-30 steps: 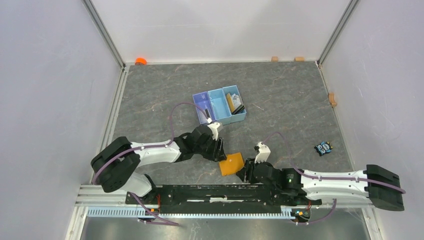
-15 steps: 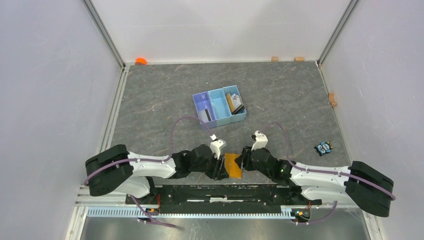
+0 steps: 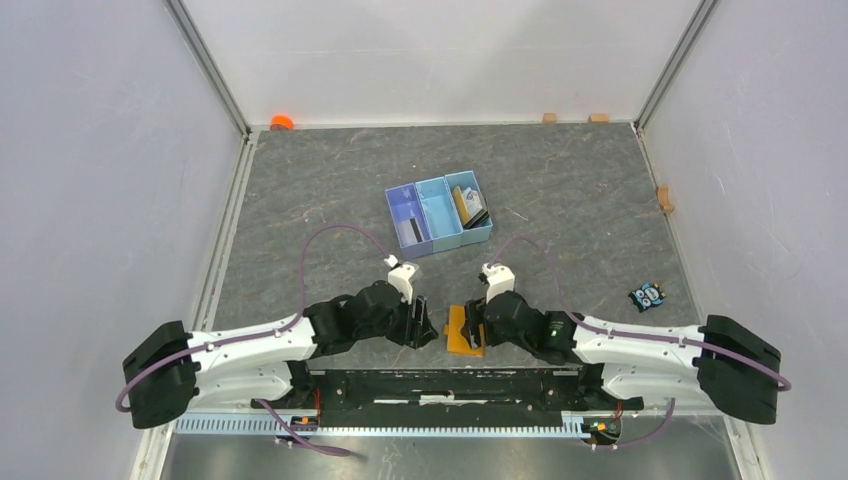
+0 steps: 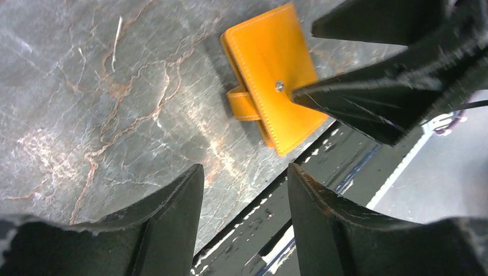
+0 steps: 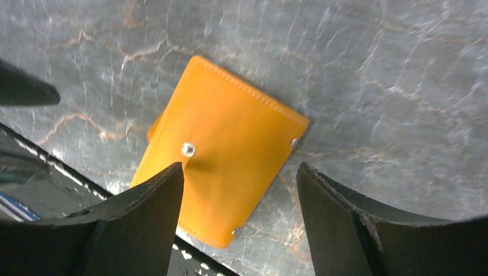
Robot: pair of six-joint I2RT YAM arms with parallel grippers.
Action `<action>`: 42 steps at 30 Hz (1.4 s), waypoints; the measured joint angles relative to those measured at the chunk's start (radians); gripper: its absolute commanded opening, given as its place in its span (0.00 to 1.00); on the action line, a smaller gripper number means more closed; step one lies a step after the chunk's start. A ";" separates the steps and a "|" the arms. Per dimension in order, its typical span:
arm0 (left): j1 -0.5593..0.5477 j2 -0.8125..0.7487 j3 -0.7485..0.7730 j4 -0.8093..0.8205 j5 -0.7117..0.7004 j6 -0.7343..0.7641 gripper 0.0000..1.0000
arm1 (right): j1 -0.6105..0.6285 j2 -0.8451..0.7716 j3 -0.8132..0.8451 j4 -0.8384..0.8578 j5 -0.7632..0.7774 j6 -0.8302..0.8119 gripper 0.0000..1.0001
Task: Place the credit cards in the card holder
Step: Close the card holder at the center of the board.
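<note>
My right pincer had just let go. About a second earlier it squeezed the small orange-tan leather card holder (image 4: 270,69). Now my left pincer (image 4: 244,172) had backed off beside it, jaws partly apart, nothing in them. My right pincer (image 5: 240,167) stood wide apart directly over the holder, gripping nothing; one fingertip (image 5: 172,172) sat near the metal snap stud (image 5: 187,149), contact unclear.

The holder lay flat on the grey marbled surface (image 3: 560,200) between the two pincers, closed, clasp tab (image 4: 240,108) wrapped round its edge. My read: it got repositioned only, opening not started, no card in.

The thin flat credit cards (image 3: 470,208) sat well beyond both pincers in the blue three-compartment plastic tray (image 3: 438,212), a black one (image 3: 410,232) in the end bin. A small black-and-blue gadget (image 3: 648,296) lay well apart, outboard of the right pincer.

In the way: the shut clasp, and the black base rail (image 3: 400,385) just beside the holder's near edge.
</note>
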 measured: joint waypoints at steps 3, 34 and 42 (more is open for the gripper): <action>0.000 0.039 0.000 -0.017 0.000 0.000 0.60 | 0.068 0.025 0.015 -0.040 0.023 0.024 0.83; -0.039 0.379 -0.029 0.433 -0.026 0.339 0.59 | 0.048 -0.093 -0.090 -0.034 0.059 0.146 0.66; -0.087 0.436 0.000 0.475 -0.122 0.394 0.64 | 0.037 -0.081 -0.088 -0.012 0.041 0.117 0.68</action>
